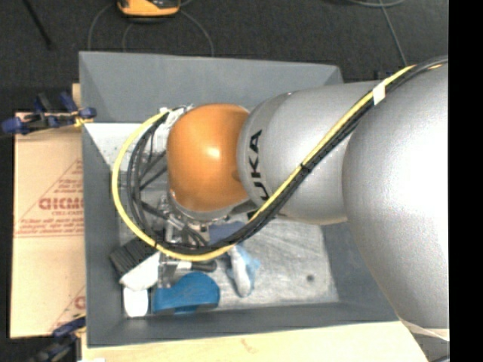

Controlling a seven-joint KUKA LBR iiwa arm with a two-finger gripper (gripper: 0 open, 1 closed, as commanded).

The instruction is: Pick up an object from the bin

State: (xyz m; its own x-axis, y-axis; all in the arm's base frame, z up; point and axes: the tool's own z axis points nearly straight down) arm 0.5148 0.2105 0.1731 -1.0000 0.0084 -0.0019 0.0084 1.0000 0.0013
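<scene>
My gripper (179,231) shows as a grey metal body just under the orange wrist cover, low over the bin's front left corner. Right below it lies a blue rounded object (187,292) against the front wall. A white piece (140,273) lies to the left of the blue one, with a small white block (135,304) in front of it. A black flat thing (124,257) sits at the left, partly under the cables. A pale blue and white object (242,270) lies just right of the gripper. The wrist hides what is directly beneath the gripper.
The arm and its orange cover hide the middle and back of the bin. The bin's left and front walls stand close to the things in the corner. Bare grey floor shows at the front right.
</scene>
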